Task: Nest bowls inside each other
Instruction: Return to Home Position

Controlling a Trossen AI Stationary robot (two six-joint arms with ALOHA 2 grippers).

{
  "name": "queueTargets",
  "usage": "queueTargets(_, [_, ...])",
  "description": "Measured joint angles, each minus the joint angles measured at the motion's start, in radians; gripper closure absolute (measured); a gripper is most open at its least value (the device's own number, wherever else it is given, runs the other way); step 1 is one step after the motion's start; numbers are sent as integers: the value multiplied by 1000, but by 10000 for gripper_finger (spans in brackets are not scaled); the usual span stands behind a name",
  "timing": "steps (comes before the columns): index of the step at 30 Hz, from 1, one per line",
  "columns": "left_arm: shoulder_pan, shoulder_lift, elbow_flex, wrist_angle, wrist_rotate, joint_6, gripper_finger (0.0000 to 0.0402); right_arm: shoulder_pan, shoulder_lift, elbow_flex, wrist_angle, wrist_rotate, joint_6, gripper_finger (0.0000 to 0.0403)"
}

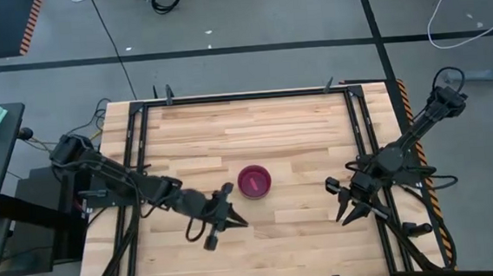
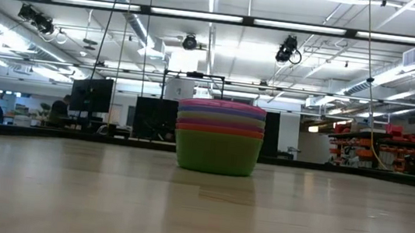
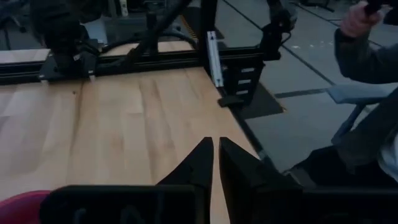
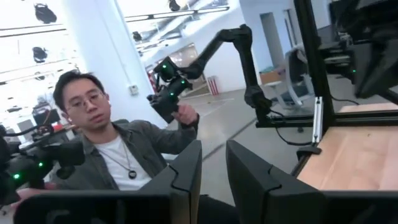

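**Status, dial centred on stack, high view, 12 o'clock = far table edge**

1. L gripper (image 3: 214, 142): near half of table (image 1: 254, 120), approx. 7–8 o'clock from stack, close by but not touching. Fingers almost together, only a slit between; nothing held.
2. R gripper (image 4: 213, 144): approx. 4 o'clock, well apart from stack, near R table edge. Fingers a little apart; nothing held.
3. Bowl stack (image 1: 254, 181): mid-table, upright. In low view, the green bowl (image 2: 217, 153) is at the bottom, coloured rims are banded above it, and the magenta-pink bowl (image 2: 222, 105) is on top. No loose bowl shows elsewhere on the table.
4. Beyond table: a person (image 4: 118, 155) sits past the near edge, one hand on a dark handheld device.

**Step in hand (est.):** nesting looks done; both arms are empty, so this reads as the retract-to-rest phase.

**Next move (est.):** draw each arm back toward its own base. L arm needs the care: back out toward 8 o'clock, lifting first, so the fingers don't clip the top rim. R arm has a free path.
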Motion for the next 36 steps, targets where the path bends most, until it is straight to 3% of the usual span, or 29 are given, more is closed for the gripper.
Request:
queueTargets(11, [201,-126,1,-87,40,-11,374,-2,-156,-15,-15,-80,-38,321])
queueTargets(20, [272,-341,0,-204,42,-14,368,-2,-380,-14,-88,-130,-59,321])
queueTargets(26, [293,-494,0,-279,30,-39,378,-2,-518,-13,-91,-200,-25,321])
queueTargets(36, [265,-645,0,-349,24,-25,371,-2,-625,-13,-84,-206,2,321])
